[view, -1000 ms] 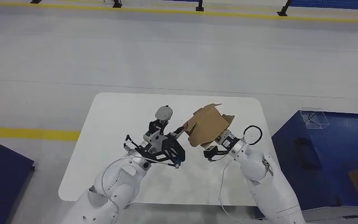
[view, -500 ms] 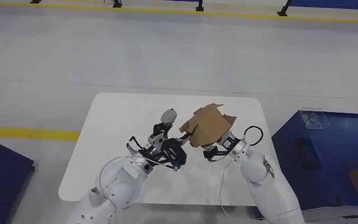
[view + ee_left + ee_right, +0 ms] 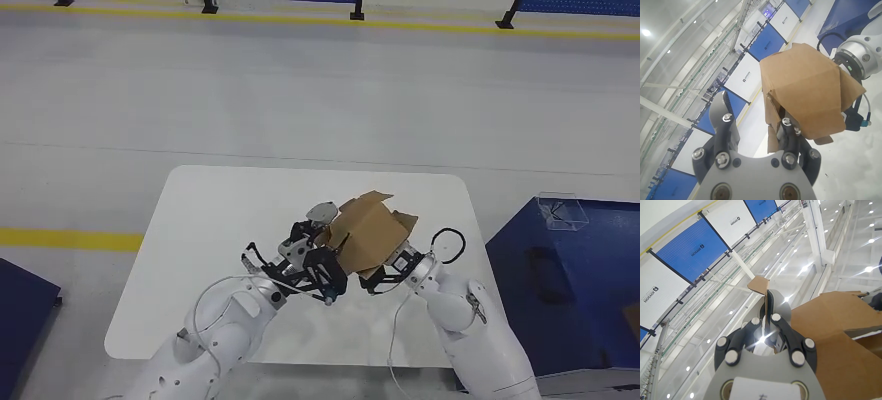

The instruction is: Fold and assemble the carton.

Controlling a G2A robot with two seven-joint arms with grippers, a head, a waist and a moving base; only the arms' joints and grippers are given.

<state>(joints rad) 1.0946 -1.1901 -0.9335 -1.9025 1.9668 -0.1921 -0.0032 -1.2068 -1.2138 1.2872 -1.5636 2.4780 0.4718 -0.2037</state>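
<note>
Top view first: the carton (image 3: pixel 368 232) is up off the table (image 3: pixel 210 230), caught between my two hands. The left hand (image 3: pixel 322 238) is right against one side of it and the right hand (image 3: pixel 383 275) is tucked in under the other side. That cam doesn't give me the grip details, though. The left wrist view sorts that out: the left hand (image 3: pixel 753 106) is spread wide. One finger (image 3: pixel 789 128) is poked in at a loose flap on the near end of the carton (image 3: pixel 802 85), and the other finger (image 3: pixel 723 106) is out in open air, well apart from the cardboard, so nothing's pinched there. It also catches the right arm's wrist (image 3: pixel 853 56) just behind the box. In the right wrist view the right hand (image 3: pixel 767 303) is squeezed together on a thin flap edge of the carton (image 3: pixel 829 321), and the rest of the box spreads off beside the fingers. The table's a plain white top with rounded corners on a pale grey floor with a yellow line (image 3: pixel 60 240), and there's a blue bin (image 3: pixel 570 270) just past the right arm. The wrist cams pick up blue and white wall panels (image 3: pixel 772 41) and ceiling lights (image 3: pixel 871 240).
</note>
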